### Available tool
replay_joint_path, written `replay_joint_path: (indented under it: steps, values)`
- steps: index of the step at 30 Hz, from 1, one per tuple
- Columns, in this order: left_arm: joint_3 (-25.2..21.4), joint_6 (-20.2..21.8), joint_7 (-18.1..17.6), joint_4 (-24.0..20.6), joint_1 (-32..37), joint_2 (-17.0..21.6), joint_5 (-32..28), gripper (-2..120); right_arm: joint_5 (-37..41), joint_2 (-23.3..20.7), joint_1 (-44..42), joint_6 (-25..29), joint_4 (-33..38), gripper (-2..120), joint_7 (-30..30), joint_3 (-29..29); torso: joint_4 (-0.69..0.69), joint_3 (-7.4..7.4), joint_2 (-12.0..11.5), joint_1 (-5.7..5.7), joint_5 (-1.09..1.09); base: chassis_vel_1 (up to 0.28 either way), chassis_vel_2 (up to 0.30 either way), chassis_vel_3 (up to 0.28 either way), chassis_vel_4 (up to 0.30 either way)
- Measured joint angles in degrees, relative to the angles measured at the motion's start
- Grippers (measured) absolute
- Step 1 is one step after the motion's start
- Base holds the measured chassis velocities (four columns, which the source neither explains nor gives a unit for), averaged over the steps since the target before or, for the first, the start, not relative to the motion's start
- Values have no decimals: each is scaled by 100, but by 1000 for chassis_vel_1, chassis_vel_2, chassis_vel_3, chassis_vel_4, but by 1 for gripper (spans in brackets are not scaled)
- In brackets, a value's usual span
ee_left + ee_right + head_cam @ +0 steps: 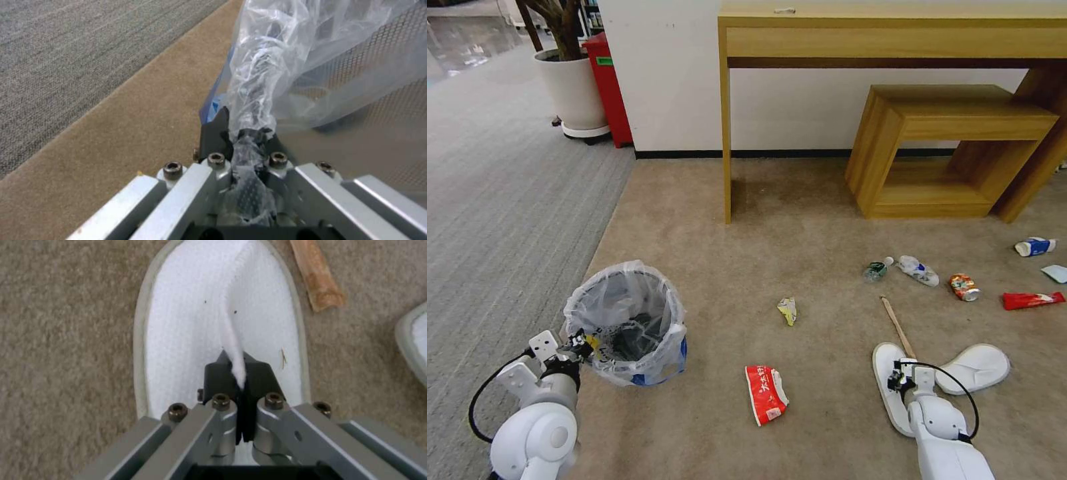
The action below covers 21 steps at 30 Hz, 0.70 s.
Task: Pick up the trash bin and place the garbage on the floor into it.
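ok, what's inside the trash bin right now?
Through the trash bin's clear liner, something dark shows at the bottom; I can't tell if it's litter. The left gripper pinches its rim, covering that edge.

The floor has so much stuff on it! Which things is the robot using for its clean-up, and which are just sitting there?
For the job: trash bin, rim pinched by left gripper; white slipper, nipped by right gripper; second slipper; red carton; wooden stick; crushed can; clear bottle.

Just there: desk, wooden stool, plant pot.
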Motion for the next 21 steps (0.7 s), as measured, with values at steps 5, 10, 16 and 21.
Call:
replay_joint_path:
  steps: [5, 10, 16, 21]
  values:
    - [3, 4, 0, 1, 15, 1, 27, 2, 114, 7, -49, 362, -6, 0, -95, -38, 0, 0, 0, 0, 0, 0, 0, 0, 0]
    - [43, 11, 1, 34, 24, -9, 89, 2, 328, 9, -135, 772, 52, 0, -353, -52, 0, 0, 0, 0, 0, 0, 0, 0, 0]
    - [103, 35, 14, 41, 37, -45, 154, 2, 752, -23, -358, 1230, 584, 0, -705, -39, -1, 0, 0, 0, 0, 0, 0, 0, 0]
    - [144, 38, 40, 41, 44, -84, 204, 2, 1215, -33, -525, 1432, 1027, 0, -914, -67, 0, 0, 0, 0, -1, 0, 0, 0, 0]
